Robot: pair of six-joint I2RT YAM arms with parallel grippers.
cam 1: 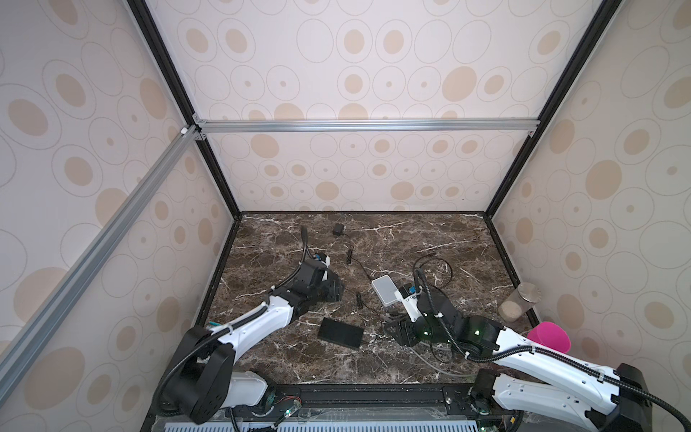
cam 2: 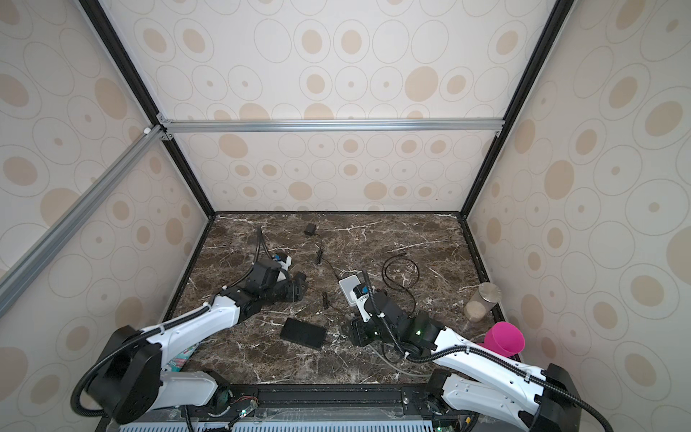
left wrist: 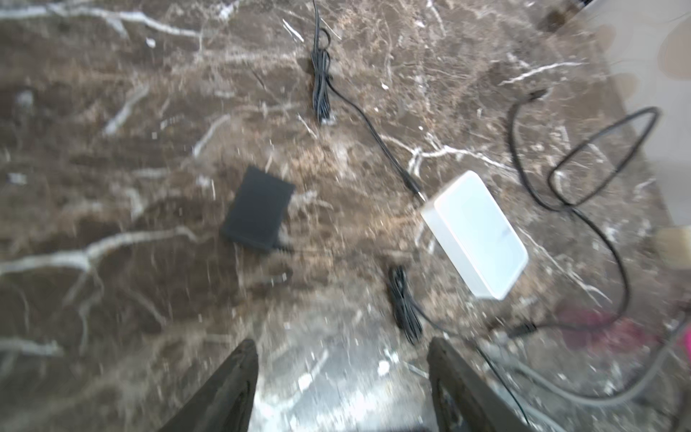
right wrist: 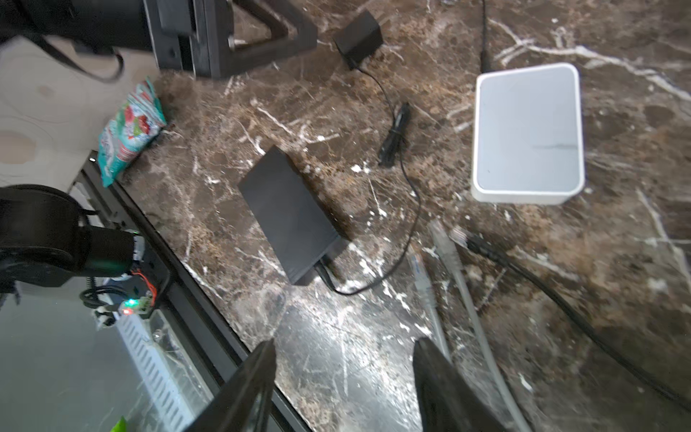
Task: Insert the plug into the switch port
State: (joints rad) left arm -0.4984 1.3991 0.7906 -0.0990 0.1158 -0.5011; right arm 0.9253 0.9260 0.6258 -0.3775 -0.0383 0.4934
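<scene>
At left, left claw (cam 1: 332, 288) spread wide and empty, raised over bare tabletop (cam 1: 430, 239), well apart from any plug. Next, flat black box (right wrist: 288, 213) near the front edge, thin power lead in its end. Then white box (right wrist: 527, 131), probably the switch, ports not visible. Rightward, right claw (right wrist: 344, 342) partly open, gripping nothing, clearly the nearer arm: grey plug (right wrist: 443, 239) just ahead of its jaws, long axis pointing away from the claw toward the white box, cable trailing back beside one finger. Second grey plug (right wrist: 418, 269) and a black-cabled plug (right wrist: 461, 235) close alongside, so little room for a clean pinch. Jar (cam 1: 519, 301) and pink cup (cam 1: 549, 336) at the far right edge, out of the way.
</scene>
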